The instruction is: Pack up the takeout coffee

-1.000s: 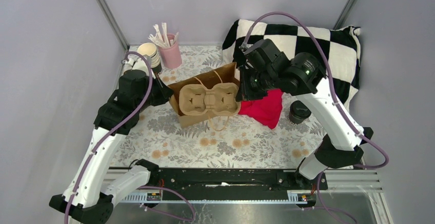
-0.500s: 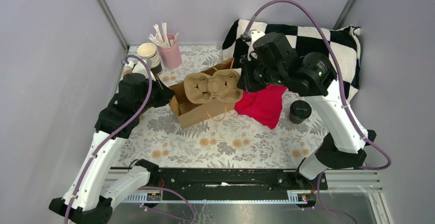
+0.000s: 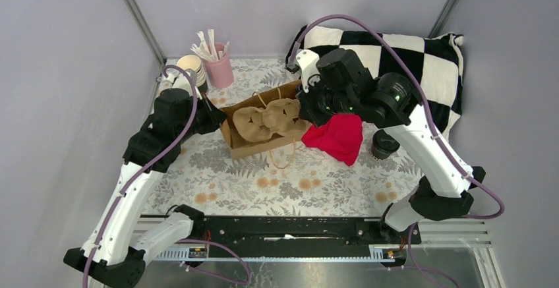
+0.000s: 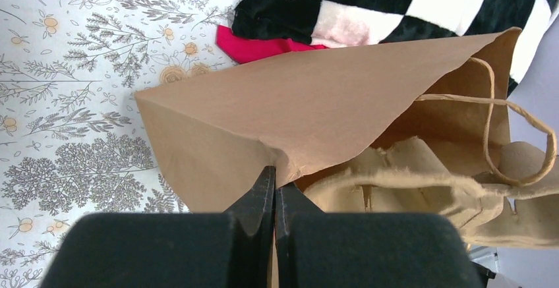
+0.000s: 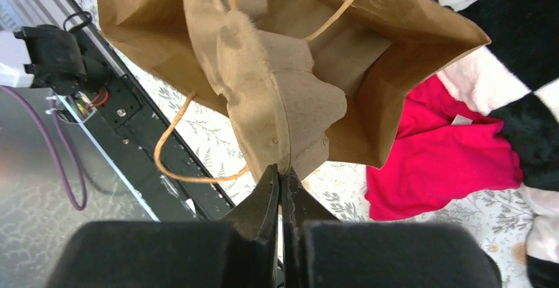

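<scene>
**Right, takeout coffee (image 3: 385,144) out on the counter (image 3: 296,189)**

Left gripper (image 4: 274,179) is clamped on the rim of the brown paper bag (image 4: 316,103). Right gripper (image 5: 282,176) nips the pulp cup carrier (image 5: 283,110) at the bag's mouth. The cup stands upright beside the red cloth (image 3: 339,140), well apart. Probably light, thin-walled, spill-prone: grasp around its body, gently, upright.

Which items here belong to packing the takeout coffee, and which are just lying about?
Job: brown paper bag, edge pinched by left tool; cup carrier, pinched by right tool at the bag's mouth; takeout coffee, lidded, standing outside the bag.
Lying about: red cloth; checkered pillow; pink cup of sticks; stack of lidless cups.
</scene>
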`<move>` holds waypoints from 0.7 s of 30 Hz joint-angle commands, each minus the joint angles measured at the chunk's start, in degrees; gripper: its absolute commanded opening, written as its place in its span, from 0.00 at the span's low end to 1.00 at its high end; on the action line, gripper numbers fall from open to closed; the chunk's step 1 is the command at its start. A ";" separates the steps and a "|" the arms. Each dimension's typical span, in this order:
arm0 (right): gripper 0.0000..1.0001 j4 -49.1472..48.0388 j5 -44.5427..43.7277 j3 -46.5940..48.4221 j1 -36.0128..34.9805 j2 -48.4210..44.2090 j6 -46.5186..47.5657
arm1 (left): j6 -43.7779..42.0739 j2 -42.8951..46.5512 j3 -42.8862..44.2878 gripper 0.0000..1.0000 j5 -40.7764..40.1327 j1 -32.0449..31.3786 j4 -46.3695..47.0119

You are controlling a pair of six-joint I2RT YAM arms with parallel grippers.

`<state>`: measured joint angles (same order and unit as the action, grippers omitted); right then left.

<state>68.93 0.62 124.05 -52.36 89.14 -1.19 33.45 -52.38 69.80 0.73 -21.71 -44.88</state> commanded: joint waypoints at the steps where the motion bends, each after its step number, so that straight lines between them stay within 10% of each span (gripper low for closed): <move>1: 0.00 -3.53 -4.51 0.47 -0.73 -1.95 6.04 | 0.82 -0.02 2.04 0.00 1.64 -0.47 3.03; 21: 0.00 -9.74 -15.36 -0.22 -8.97 3.45 31.69 | -2.94 -1.20 0.69 0.00 4.96 -0.70 2.36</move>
<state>61.04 -10.22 120.57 -57.89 89.93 19.99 32.32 -53.15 69.25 2.17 -22.06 -45.71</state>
